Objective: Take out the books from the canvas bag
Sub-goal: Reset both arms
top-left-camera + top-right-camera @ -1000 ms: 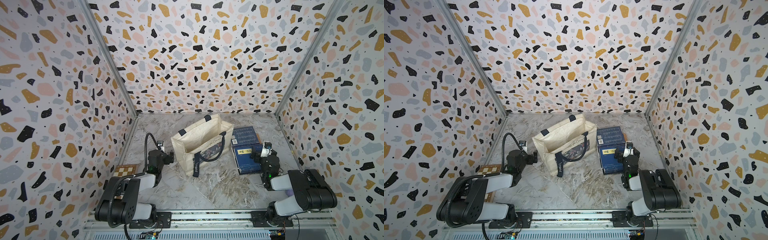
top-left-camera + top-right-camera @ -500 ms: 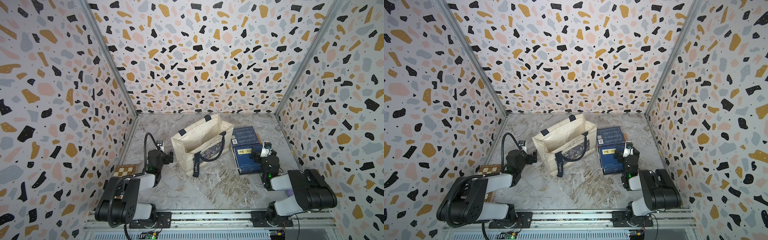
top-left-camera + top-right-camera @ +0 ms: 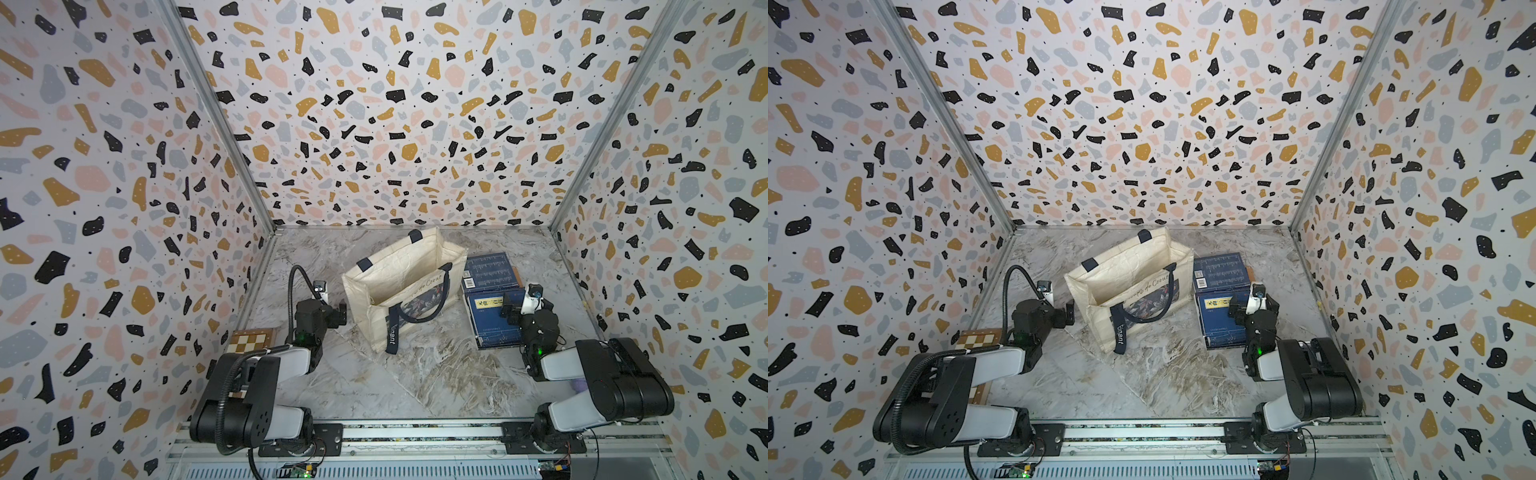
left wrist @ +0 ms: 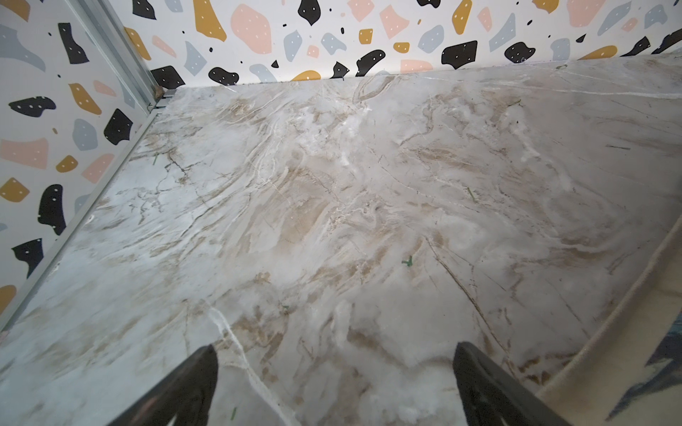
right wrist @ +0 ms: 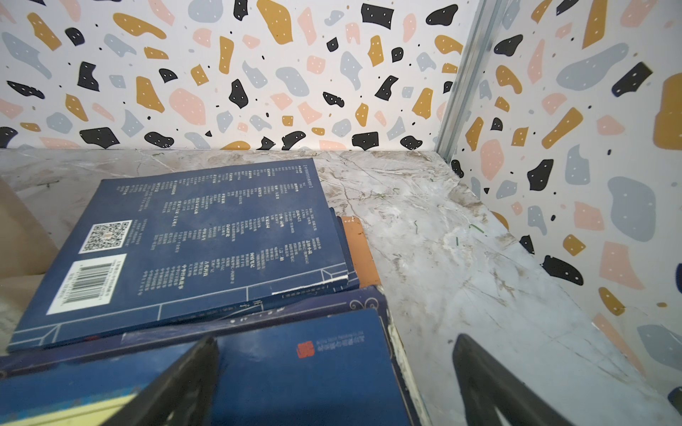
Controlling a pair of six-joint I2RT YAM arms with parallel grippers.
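- Terrazzo-print walls box in a marble-veined worktop. The cream boxy canvas bag with navy handles stands upright in the middle of it, mouth gaping.
- You'll find the thin dark navy-blue paperback books lying flat on the worktop just beside the bag, on the right arm's side. They sit in two overlapping piles, and the nearer top cover carries a yellow title label.
- Through the mouth you see only cream lining. Part of the bag's floor is hidden, so treat it as probably emptied, not certainly.
- Your left pincer is spread wide over bare marble next to the bag's wall, pinching nothing.
- Your right pincer is spread as well, low over the nearer pile with nothing between its jaws. Whether it touches the cover, you cannot tell.
- Expect the books to be light and bendy, with smooth covers likely to slide on each other. Take one at a time by its spine or an overhanging edge.
- The bag is soft and will probably buckle, so steady it at the rim rather than by a drooping handle.
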